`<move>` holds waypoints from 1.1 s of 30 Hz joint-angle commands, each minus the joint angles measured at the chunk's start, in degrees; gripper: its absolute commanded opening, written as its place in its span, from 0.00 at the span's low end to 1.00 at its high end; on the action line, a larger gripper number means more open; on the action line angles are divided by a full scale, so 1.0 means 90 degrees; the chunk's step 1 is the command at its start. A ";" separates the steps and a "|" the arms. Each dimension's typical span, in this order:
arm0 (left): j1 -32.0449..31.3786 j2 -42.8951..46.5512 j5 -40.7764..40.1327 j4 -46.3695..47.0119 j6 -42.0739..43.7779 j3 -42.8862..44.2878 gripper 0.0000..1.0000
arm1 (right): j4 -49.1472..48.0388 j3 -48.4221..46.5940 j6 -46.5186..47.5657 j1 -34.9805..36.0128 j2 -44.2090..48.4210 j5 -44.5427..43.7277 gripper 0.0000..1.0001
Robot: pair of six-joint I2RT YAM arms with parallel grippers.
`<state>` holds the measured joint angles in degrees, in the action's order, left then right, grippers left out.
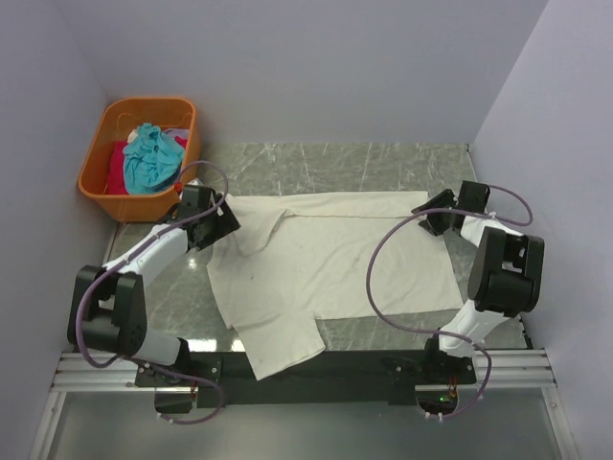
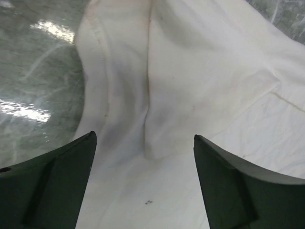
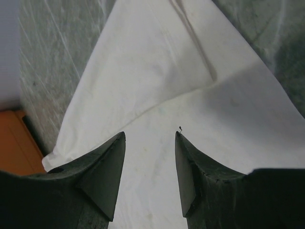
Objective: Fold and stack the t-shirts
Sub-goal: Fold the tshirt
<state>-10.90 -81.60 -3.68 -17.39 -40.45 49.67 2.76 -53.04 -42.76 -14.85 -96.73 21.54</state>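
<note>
Top external view, item one: large cream t-shirt (image 1: 326, 268), spread mostly flat on the green marbled counter (image 1: 383, 161) between the two arms, with one sleeve reaching toward the near edge and a few loose folds along its left side. Item two: orange basket (image 1: 94, 184) at the far left corner of the counter, holding a teal t-shirt (image 1: 151, 158) heaped over a red t-shirt (image 1: 117, 169). Item three: left pincer (image 1: 225, 217), at the cream shirt's far left edge, near the basket. The left wrist view shows its jaws wide apart above a raised crease in the cloth, nothing clamped. Item four: right pincer (image 1: 428, 213), at the shirt's far right corner. The right wrist view shows its jaws parted by a narrower gap over the cloth, gripping nothing. Whether either pincer touches the fabric cannot be told.
</note>
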 commanded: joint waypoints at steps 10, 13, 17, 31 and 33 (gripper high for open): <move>-0.0049 -0.0972 0.0634 0.0340 -0.0545 0.0526 0.66 | -0.0903 -0.0913 -0.0424 0.0205 -0.0834 0.0283 0.52; -0.0195 -0.1070 0.0595 0.0291 -0.0594 0.0546 0.60 | -0.0922 -0.0962 -0.0424 0.0244 -0.1000 0.0244 0.52; -0.0371 -0.1226 0.0566 0.0311 -0.0682 0.0526 0.55 | -0.0971 -0.0962 -0.0415 0.0273 -0.1098 0.0273 0.52; -0.0655 -0.1461 0.0253 0.0086 -0.0672 0.0731 0.40 | -0.1117 -0.0855 0.0025 0.1522 -0.0825 0.0594 0.51; -0.0674 -0.1431 0.0263 0.0077 -0.0672 0.0751 0.36 | -0.1293 -0.0855 -0.0111 0.2020 -0.0844 0.0702 0.50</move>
<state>-16.45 -95.42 -0.12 -16.27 -46.26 54.35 -4.54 -59.90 -43.86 -1.74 -106.32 25.17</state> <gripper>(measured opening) 0.382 0.509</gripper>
